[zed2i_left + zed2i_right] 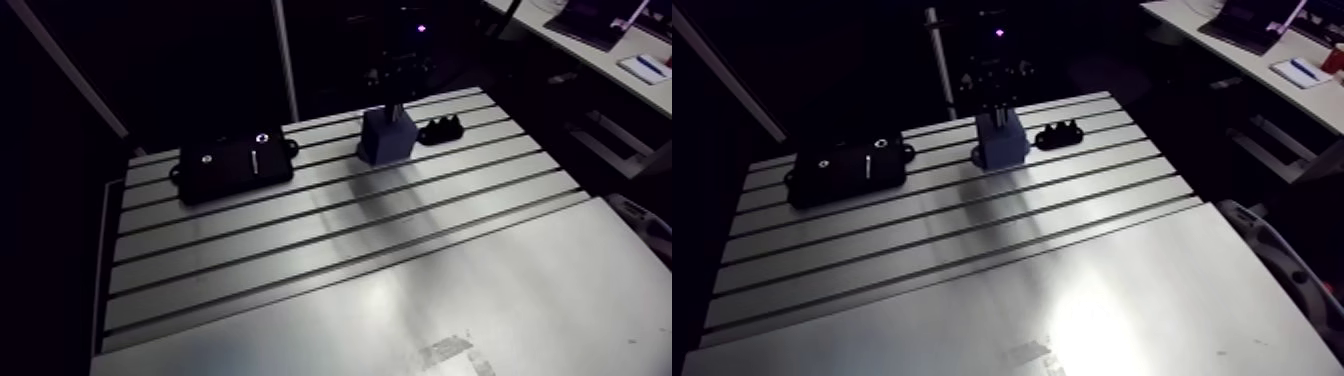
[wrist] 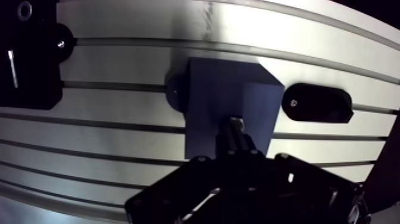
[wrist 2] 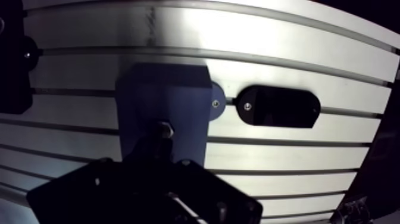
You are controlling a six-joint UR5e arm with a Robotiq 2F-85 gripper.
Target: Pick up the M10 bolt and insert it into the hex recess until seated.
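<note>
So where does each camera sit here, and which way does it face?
Arm view: on the upper link, looking down across the table at the block, box and holder; the gripper hangs from the top edge over the block.
Wrist view: on the wrist, looking down past the gripper, shut on the bolt over the block; the gripper shows.
Both share the block, box, holder and slotted table.

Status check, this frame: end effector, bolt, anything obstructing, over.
End effector shut on M10 bolt. Bolt over blue block, recess hidden, seating unconfirmed. Black holder beside block, not in the way.
</note>
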